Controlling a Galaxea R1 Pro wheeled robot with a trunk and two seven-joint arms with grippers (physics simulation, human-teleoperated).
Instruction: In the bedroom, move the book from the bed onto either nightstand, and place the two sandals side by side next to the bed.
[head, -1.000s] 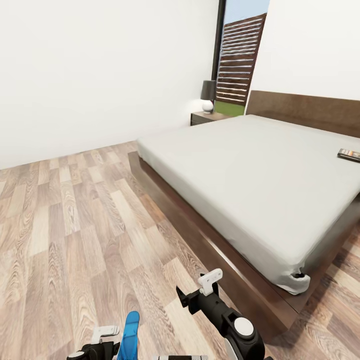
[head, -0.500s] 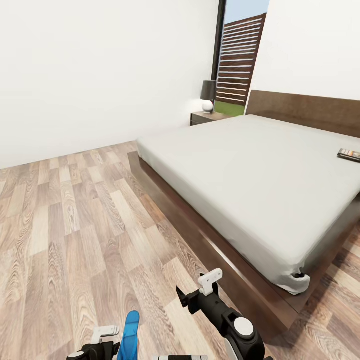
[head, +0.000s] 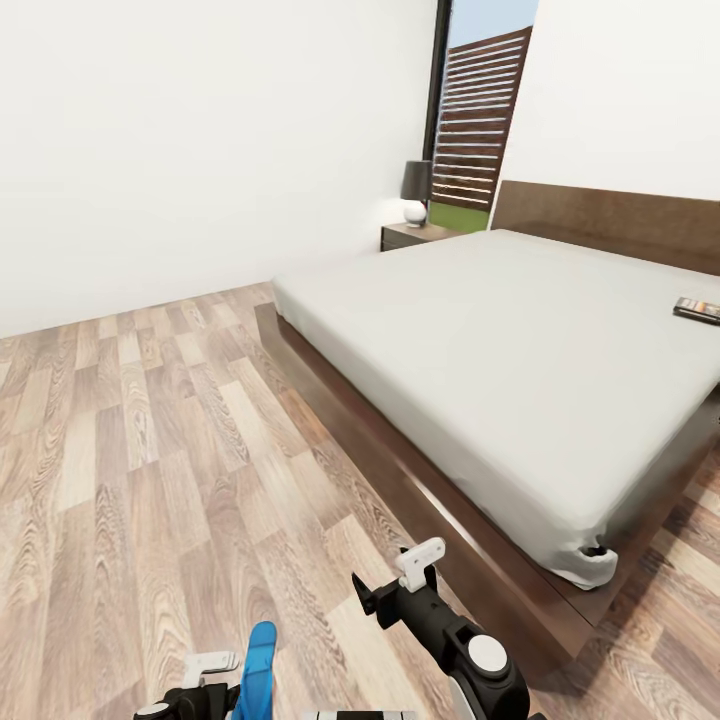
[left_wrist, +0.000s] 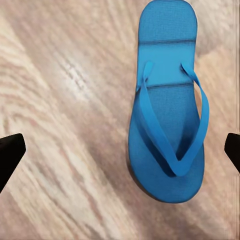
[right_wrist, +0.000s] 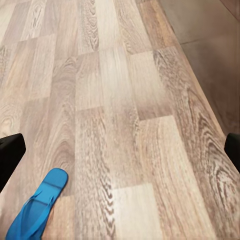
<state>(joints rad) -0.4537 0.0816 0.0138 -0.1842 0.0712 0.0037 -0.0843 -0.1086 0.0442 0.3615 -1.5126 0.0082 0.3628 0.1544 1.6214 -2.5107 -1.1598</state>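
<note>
A bright blue sandal (left_wrist: 167, 115) lies flat on the wood floor, straps up, straight under my left gripper (left_wrist: 120, 155), whose fingers stand wide apart and touch nothing. In the head view this sandal (head: 258, 660) shows beside the left gripper (head: 205, 672) at the lower edge. My right gripper (head: 420, 562) hangs open over bare floor near the bed's foot corner; its wrist view catches a blue sandal (right_wrist: 35, 210) off to one side. The book (head: 700, 309) lies on the bed (head: 500, 330) at its far right. A nightstand (head: 412, 236) stands beside the headboard.
A dark-shaded lamp (head: 416, 190) sits on the nightstand, beside a tall window with a slatted fence behind. The bed's dark wooden frame (head: 400, 470) juts out along the floor to my right. Open wood floor (head: 150, 420) stretches left toward the white wall.
The whole picture has shifted very slightly, so the camera moved a little. The arms and the sandal keep their places.
</note>
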